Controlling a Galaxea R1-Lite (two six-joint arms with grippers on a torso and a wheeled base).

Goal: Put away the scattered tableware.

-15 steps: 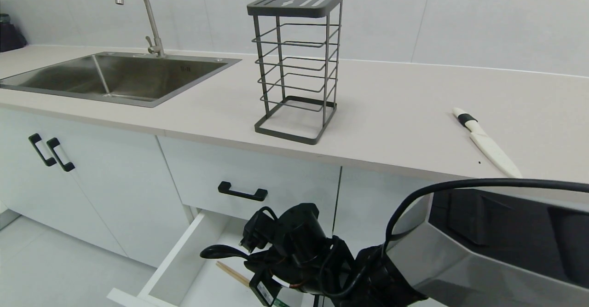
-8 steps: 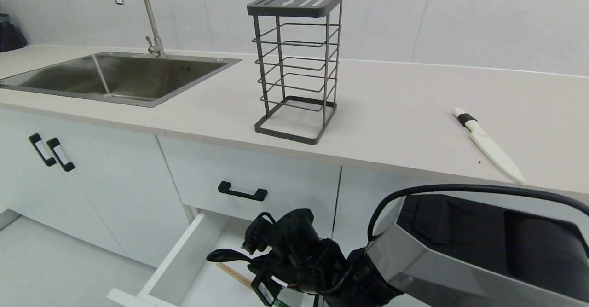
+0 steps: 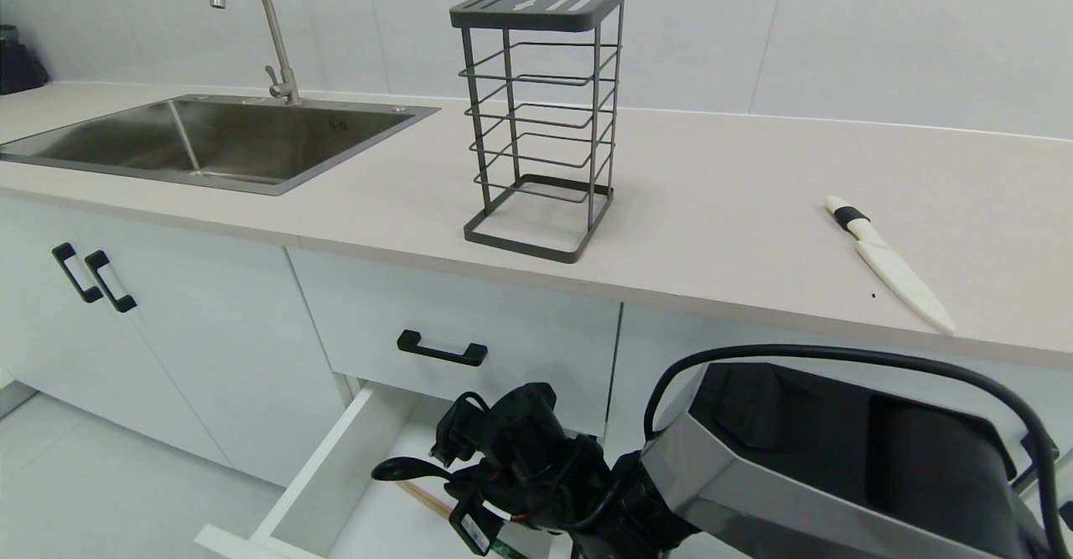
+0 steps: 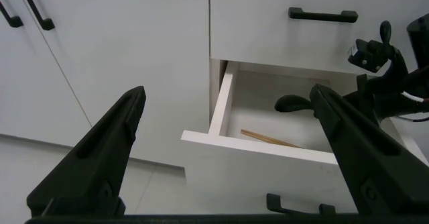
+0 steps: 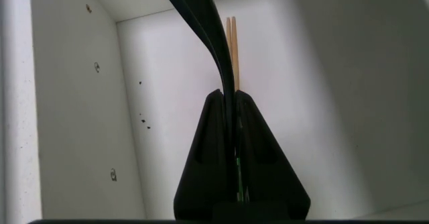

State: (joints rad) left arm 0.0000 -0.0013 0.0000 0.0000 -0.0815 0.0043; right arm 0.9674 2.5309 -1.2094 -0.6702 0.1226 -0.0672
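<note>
I count one black long-handled spoon (image 3: 402, 468), two thin wooden chopsticks (image 5: 231, 49), one white knife with a black band (image 3: 888, 264), one dark grey wire rack (image 3: 541, 123), one steel sink (image 3: 251, 123), one curved tap (image 3: 278, 39), one open white drawer (image 3: 323, 475).

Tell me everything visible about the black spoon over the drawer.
The black spoon is glossy, plastic-looking, with an oval bowl and a thin curved handle. The right gripper is shut on the handle, holding it roughly level above the open drawer, bowl toward the robot's left. Wooden chopsticks lie in the drawer beneath it, apparently untouched.
</note>
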